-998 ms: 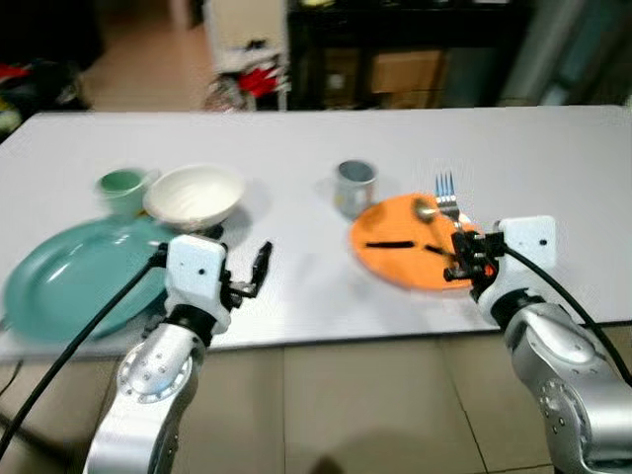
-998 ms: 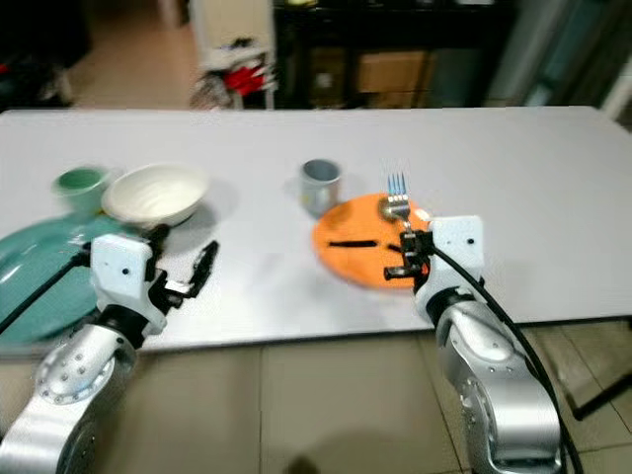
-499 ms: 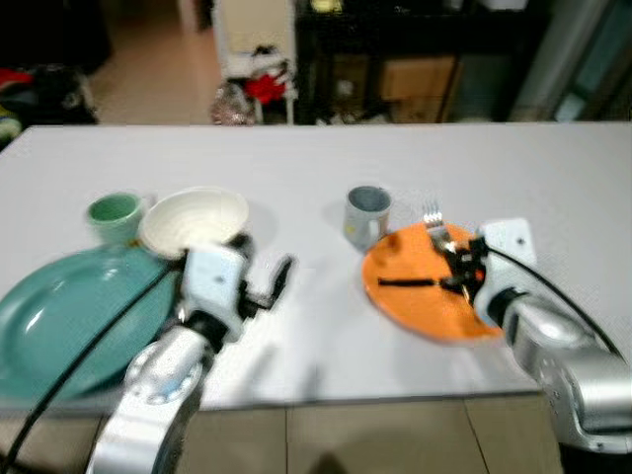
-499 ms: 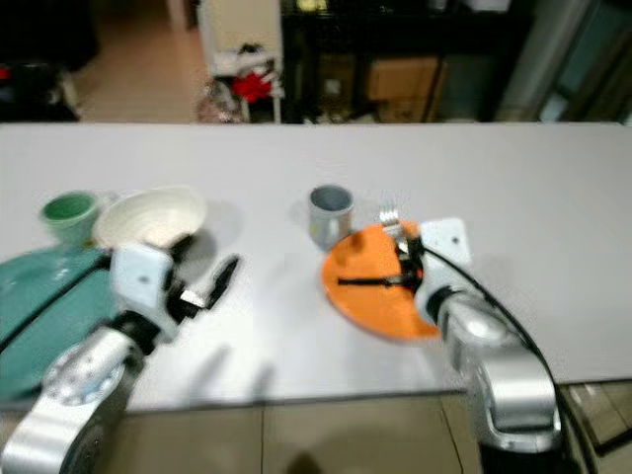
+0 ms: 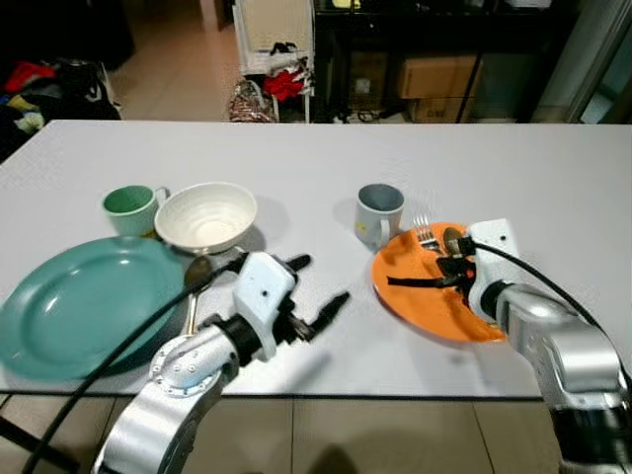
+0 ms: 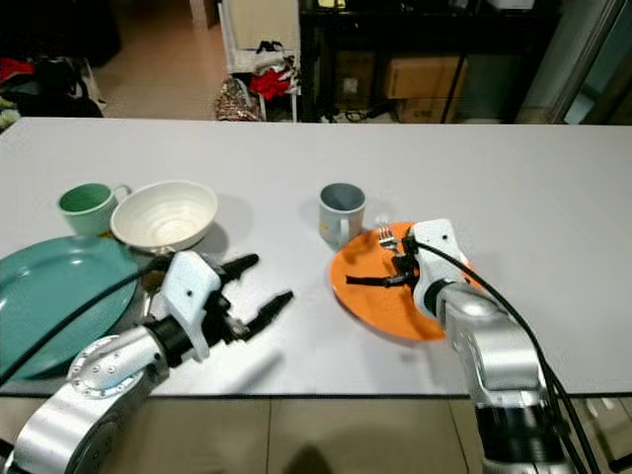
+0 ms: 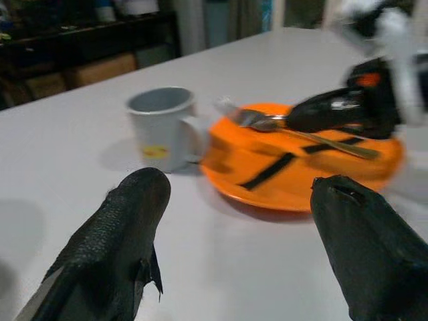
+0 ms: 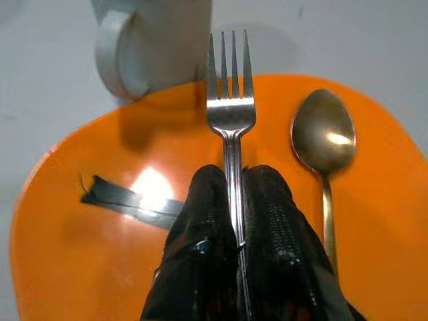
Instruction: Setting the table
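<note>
Fork (image 8: pixel 230 114), spoon (image 8: pixel 324 137) on plate (image 5: pixel 420 301) — mug (image 5: pixel 378 211) behind.

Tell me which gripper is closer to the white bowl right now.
Left. The left gripper hovers open over the bare table just beside the white bowl, on its near side. The right gripper is across the table, shut on the fork over the orange plate.

We've got a decent open patch of white table (image 5: pixel 326 168) in the middle, between the white bowl (image 5: pixel 206 214) on the left and the grey mug (image 5: pixel 378 211) on the right. The far half is wide open too. The left side is crowded with the teal plate (image 5: pixel 79 302), green cup (image 5: pixel 130 208) and bowl, while the orange plate (image 5: pixel 434 286) blocks the right near edge.
</note>
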{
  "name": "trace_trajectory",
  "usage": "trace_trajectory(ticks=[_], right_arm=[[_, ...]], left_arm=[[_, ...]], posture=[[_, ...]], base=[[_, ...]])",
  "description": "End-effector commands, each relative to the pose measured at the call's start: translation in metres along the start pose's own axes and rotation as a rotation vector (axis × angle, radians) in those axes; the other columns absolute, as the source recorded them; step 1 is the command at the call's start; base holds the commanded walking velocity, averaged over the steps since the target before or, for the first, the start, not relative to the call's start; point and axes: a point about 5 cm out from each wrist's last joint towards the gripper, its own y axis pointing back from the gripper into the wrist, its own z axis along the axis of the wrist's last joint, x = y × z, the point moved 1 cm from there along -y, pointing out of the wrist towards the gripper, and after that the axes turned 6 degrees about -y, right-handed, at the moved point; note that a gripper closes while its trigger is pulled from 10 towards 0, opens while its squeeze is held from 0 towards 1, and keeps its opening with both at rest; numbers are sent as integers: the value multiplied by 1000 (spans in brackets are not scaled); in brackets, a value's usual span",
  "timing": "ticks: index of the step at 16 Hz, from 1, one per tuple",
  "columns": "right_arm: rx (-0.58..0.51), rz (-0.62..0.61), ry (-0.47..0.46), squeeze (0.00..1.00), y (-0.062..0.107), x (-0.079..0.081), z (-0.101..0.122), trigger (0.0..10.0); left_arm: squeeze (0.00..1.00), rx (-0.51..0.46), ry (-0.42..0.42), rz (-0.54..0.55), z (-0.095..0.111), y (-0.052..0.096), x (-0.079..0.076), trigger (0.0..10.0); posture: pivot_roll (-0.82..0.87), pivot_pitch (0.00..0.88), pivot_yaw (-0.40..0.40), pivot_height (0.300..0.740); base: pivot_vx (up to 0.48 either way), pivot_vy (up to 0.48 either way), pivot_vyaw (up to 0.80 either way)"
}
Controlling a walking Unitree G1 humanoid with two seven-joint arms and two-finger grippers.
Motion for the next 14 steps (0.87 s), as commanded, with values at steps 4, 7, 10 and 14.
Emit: trace_trajectory(ticks=[4,7,10,14], right_arm=[[36,14,-21,0,-18,5,-4,10000],[66,28,-42,0,-21,9,-12,10000],[66,29,-92,0,-30,11,-18,10000],[73,38,-120,1000,-25,16,-19,10000]], left_arm=[[0,15,-12,-48,1,1,-2,10000],[0,25,-12,-73,0,4,-6,10000],[0,29,-16,-76,-1,4,-6,10000],[0,31,-19,-80,0,5,-6,10000]], posture=[[2,0,21,740],[8,0,16,740],[8,0,16,740],[14,0,10,740]], base=[[0,0,0],[0,0,0],[0,0,0],[0,0,0]])
